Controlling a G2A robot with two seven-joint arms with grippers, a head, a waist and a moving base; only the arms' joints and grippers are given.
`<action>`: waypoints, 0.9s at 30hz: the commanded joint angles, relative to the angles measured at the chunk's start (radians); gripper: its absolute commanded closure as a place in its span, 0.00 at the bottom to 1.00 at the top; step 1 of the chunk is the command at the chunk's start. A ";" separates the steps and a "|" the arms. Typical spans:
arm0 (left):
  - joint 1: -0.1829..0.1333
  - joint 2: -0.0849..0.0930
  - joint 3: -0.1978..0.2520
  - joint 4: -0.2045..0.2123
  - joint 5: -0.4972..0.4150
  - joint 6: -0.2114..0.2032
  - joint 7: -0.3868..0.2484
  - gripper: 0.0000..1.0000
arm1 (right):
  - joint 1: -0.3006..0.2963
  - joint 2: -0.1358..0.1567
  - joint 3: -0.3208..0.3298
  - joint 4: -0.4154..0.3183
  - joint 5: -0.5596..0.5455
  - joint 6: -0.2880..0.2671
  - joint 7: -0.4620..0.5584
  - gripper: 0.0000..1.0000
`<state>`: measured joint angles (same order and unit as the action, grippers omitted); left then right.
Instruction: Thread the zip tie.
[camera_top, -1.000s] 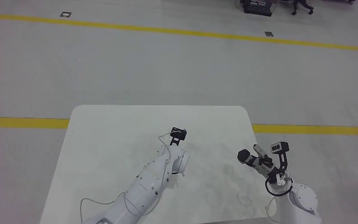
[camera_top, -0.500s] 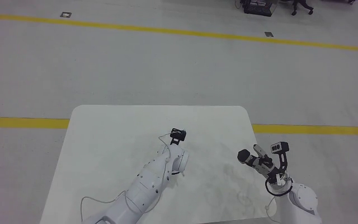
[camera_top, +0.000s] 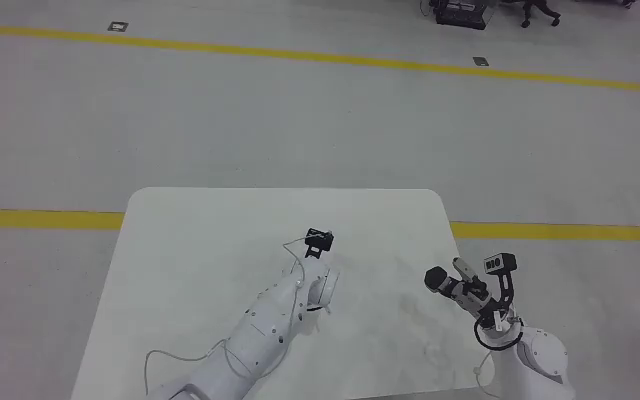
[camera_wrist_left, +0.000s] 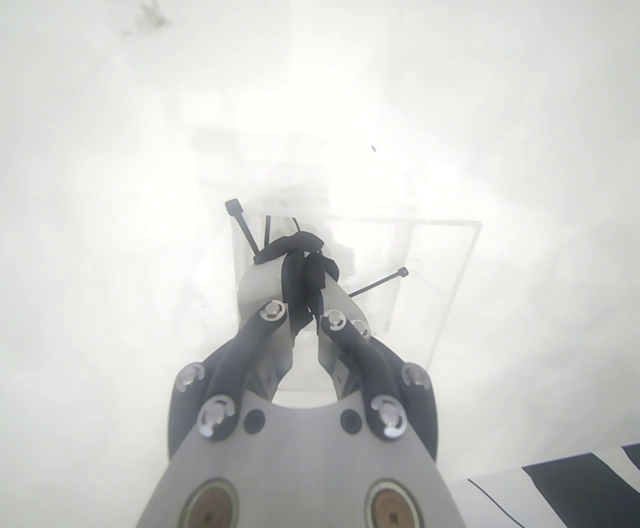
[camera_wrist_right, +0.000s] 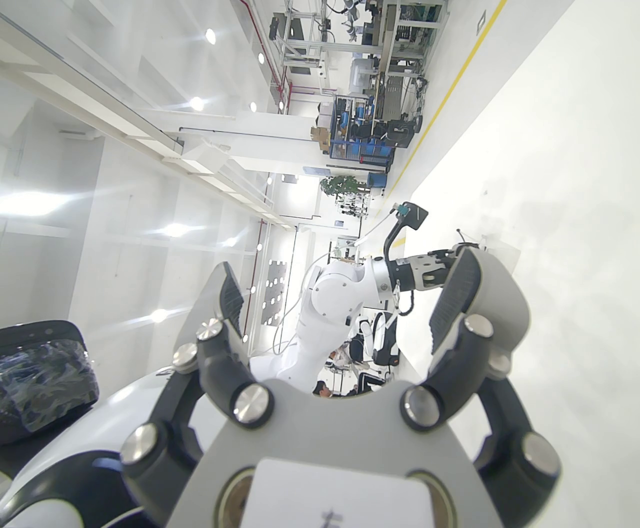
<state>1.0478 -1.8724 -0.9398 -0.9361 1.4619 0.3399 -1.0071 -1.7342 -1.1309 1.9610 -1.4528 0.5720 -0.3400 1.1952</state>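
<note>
My left gripper (camera_wrist_left: 300, 252) points down into a clear shallow tray (camera_wrist_left: 465, 235) near the middle of the white table (camera_top: 200, 260). Its black pads are pressed together, shut on a black zip tie (camera_wrist_left: 243, 227) whose head sticks out past the fingertips. A second black zip tie (camera_wrist_left: 380, 282) lies in the tray beside the fingers. From the right wrist view, the left gripper (camera_wrist_right: 440, 260) shows at the tray with a thin tie end (camera_wrist_right: 459, 232) standing up. My right gripper (camera_wrist_right: 345, 300) is open and empty, held up at the table's right edge (camera_top: 445, 276).
The left arm (camera_top: 285, 315) reaches in from the front edge of the table, with its wrist camera (camera_top: 318, 240) above the tray. Bare white tabletop (camera_top: 390, 230) lies between the two arms. Grey floor with yellow lines (camera_top: 300, 55) surrounds the table.
The left arm has shifted only very slightly over the tray. The right arm has not moved.
</note>
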 joint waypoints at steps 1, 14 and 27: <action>0.003 0.001 -0.004 -0.013 0.001 0.000 0.002 1.00 | 0.000 0.000 0.000 0.000 0.000 0.000 0.000 0.00; 0.063 0.032 -0.018 -0.206 0.022 0.000 -0.076 1.00 | 0.000 0.000 0.000 0.000 0.000 0.000 0.000 0.00; 0.114 0.070 0.014 -0.378 -0.105 0.000 -0.066 1.00 | 0.000 0.000 0.000 0.000 0.000 0.000 0.000 0.00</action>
<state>1.1557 -1.8062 -0.9272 -1.2944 1.3689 0.3400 -1.0760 -1.7342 -1.1309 1.9610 -1.4528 0.5720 -0.3400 1.1952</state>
